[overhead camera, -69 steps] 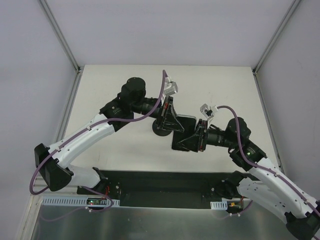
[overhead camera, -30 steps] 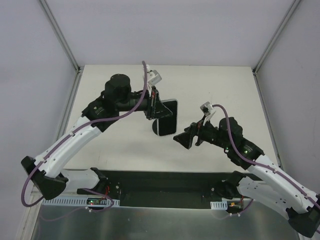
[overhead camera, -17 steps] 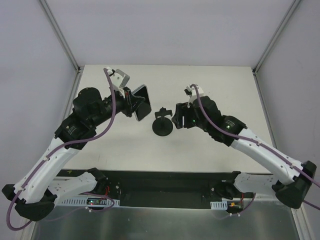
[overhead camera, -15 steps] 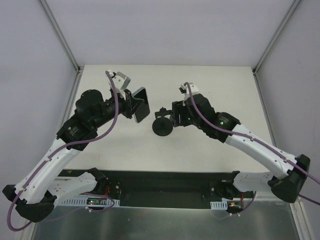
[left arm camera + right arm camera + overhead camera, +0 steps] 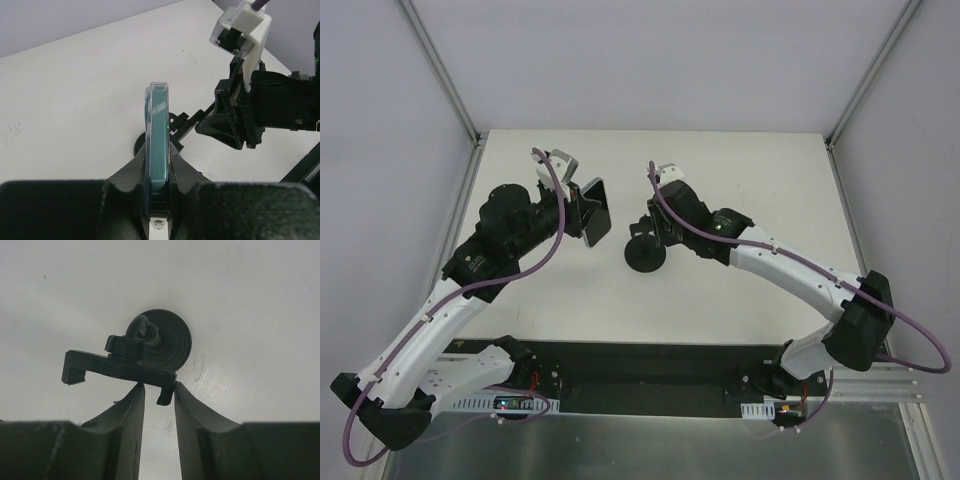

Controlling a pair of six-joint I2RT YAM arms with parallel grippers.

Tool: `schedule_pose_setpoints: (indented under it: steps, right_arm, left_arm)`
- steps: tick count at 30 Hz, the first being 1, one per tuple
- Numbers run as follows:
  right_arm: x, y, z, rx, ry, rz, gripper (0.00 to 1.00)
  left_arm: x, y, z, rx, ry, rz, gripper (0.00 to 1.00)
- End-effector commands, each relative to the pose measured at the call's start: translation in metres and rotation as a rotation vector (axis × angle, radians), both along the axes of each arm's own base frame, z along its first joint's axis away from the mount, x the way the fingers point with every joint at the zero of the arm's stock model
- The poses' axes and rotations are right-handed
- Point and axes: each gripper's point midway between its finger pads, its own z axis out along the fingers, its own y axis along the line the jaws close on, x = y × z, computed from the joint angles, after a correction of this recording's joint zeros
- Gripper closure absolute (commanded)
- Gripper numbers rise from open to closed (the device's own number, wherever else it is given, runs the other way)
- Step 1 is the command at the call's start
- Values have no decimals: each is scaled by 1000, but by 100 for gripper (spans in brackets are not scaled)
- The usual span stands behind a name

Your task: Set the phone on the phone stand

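Just swung right tool (image 5: pixel 157 386) onto phone stand (image 5: pixel 176 340), closing round holder (image 5: pixel 120 366), grip uncertain; holding phone (image 5: pixel 156 120) clamped edge-on in left tool (image 5: pixel 157 161), ready for seating.

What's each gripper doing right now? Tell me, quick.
Left gripper: closed on the phone, held edge-up.
Right gripper: fingers either side of a tab on the phone stand; whether it grips cannot be told.

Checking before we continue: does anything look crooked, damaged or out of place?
Nothing stands out. The phone stand sits upright on the table, the left gripper holds the phone on edge in the air, and the right gripper straddles one end of the holder.
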Motion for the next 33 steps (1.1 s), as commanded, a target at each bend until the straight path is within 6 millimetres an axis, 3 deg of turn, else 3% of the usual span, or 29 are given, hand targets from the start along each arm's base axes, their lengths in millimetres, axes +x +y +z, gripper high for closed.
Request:
schedule_pose_setpoints:
  steps: [1, 4, 7, 8, 12, 13, 14, 15, 17, 21, 27, 33]
  right_arm:
    - [11, 4, 17, 2, -53, -9, 69]
    - [11, 6, 14, -15, -54, 2, 76]
    - [13, 3, 15, -35, -68, 13, 89]
    - [13, 2, 17, -36, -74, 16, 98]
    - [8, 5, 15, -27, -62, 164, 99]
    - [6, 7, 17, -32, -68, 229, 99]
    - [4, 9, 19, -17, -66, 265, 99]
    - [-2, 14, 20, 9, -46, 330, 99]
    - [-10, 18, 23, 29, -44, 428, 99]
    - [-21, 22, 29, 173, 46, 569, 99]
    - [-14, 10, 39, 212, 42, 637, 99]
    - [-18, 8, 42, 255, 59, 700, 99]
  left_arm:
    - [-2, -7, 41, -100, -116, -42, 100]
    - [-5, -15, 41, -106, -112, -89, 100]
    - [-12, -29, 40, -115, -115, -185, 100]
    - [-16, -34, 41, -119, -123, -224, 100]
    - [-48, -63, 43, -168, -180, -504, 100]
    - [-70, -72, 42, -181, -187, -656, 100]
    - [-78, -77, 57, -223, -254, -720, 100]
    - [-83, -83, 45, -234, -231, -782, 100]
    - [-98, -89, 45, -258, -237, -916, 100]
    - [-92, -106, 39, -247, -271, -1027, 100]
    - [-81, -137, 17, -189, -329, -1137, 100]
    - [-79, -160, 10, -188, -307, -1274, 100]
